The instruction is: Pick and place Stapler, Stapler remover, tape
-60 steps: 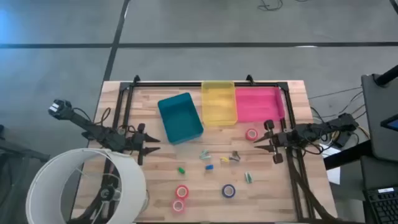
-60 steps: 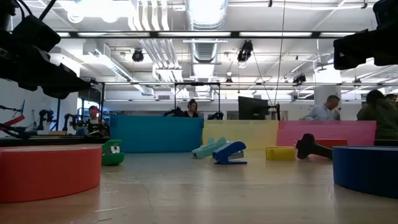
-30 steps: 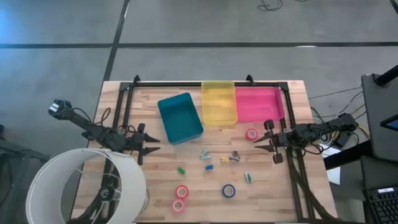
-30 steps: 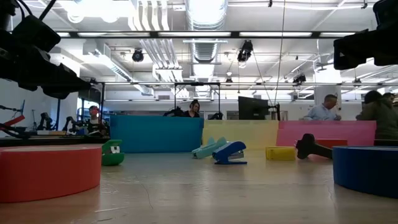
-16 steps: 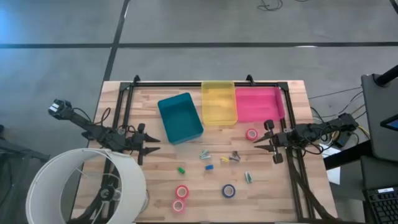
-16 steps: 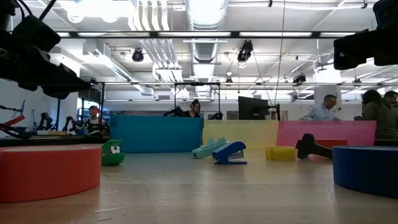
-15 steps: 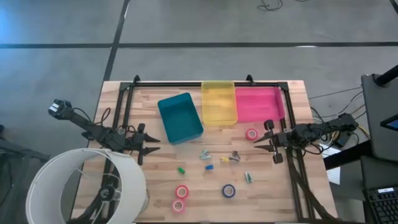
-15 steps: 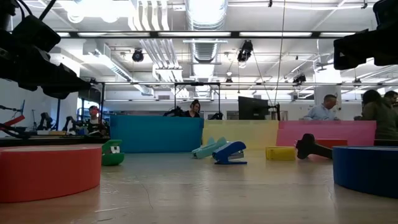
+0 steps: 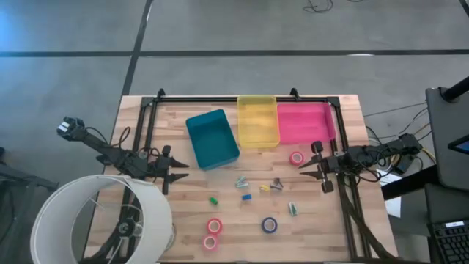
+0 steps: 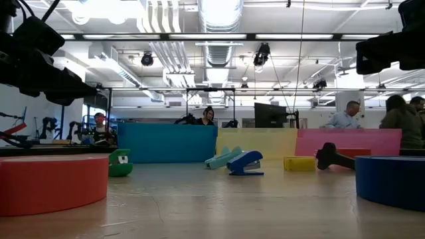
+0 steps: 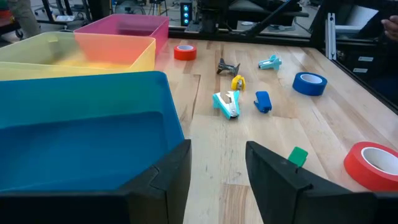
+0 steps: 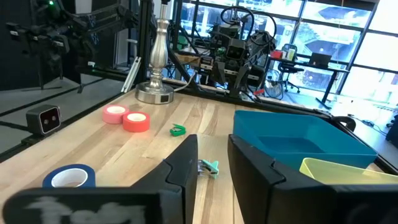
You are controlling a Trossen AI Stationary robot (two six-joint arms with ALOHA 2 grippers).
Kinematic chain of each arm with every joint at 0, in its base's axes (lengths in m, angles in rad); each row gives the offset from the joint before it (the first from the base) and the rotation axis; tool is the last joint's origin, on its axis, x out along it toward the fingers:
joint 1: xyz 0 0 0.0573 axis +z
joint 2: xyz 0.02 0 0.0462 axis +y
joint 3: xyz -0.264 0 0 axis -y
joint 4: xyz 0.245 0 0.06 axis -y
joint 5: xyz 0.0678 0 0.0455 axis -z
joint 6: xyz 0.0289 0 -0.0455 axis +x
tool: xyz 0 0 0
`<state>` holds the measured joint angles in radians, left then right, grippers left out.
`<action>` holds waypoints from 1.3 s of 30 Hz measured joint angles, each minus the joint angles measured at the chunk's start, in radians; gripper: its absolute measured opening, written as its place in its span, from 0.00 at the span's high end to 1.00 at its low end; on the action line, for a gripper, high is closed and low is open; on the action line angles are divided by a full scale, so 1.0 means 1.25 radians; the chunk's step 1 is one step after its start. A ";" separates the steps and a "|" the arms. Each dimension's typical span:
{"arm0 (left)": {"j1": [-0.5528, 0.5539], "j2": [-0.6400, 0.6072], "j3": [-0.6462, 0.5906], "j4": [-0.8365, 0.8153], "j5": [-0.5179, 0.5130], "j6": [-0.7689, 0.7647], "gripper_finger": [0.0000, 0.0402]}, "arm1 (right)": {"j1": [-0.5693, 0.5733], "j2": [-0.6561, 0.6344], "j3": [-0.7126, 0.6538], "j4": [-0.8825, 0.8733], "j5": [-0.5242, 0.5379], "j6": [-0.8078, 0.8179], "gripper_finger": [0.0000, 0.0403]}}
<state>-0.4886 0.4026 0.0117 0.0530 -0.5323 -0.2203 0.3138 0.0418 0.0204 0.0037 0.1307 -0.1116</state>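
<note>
Both arms hover over the wooden table, touching nothing. My left gripper (image 9: 174,176) (image 11: 217,180) is open near the left edge, beside the teal bin. My right gripper (image 9: 306,167) (image 12: 214,171) is open near the right edge, just short of a red tape roll (image 9: 296,158). Two more pinkish-red rolls (image 9: 214,226) (image 9: 210,241) and a dark blue roll (image 9: 270,224) lie flat near the near edge. Mid-table lie a light blue stapler (image 9: 242,181) (image 11: 227,102), a small blue one (image 9: 246,196), a yellow piece (image 9: 264,188), a dark staple remover (image 9: 277,183) (image 11: 227,66) and a teal piece (image 9: 292,209).
A teal bin (image 9: 212,138), a yellow bin (image 9: 258,121) and a pink bin (image 9: 304,122) stand along the far side. A lamp with a white shade (image 9: 102,220) covers the near left corner. A small green piece (image 9: 214,199) lies left of centre. People stand in the room beyond.
</note>
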 joint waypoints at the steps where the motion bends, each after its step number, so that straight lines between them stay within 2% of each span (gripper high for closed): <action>1: 0.000 0.000 0.000 0.000 0.000 0.000 0.61 | 0.000 0.000 0.000 0.000 0.000 0.000 0.80; 10: 0.000 0.000 0.000 0.000 0.000 0.000 0.61 | 0.000 0.000 0.000 0.000 0.000 0.000 0.83; 25: 0.000 0.000 0.000 0.000 0.000 0.000 0.61 | 0.000 0.000 0.000 0.000 0.000 0.000 0.78; 39: 0.000 0.000 0.000 0.000 0.000 0.000 0.61 | 0.000 0.000 0.000 0.000 0.000 0.000 0.83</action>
<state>-0.4885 0.4023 0.0119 0.0531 -0.5323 -0.2203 0.3138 0.0418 0.0204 0.0039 0.1307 -0.1120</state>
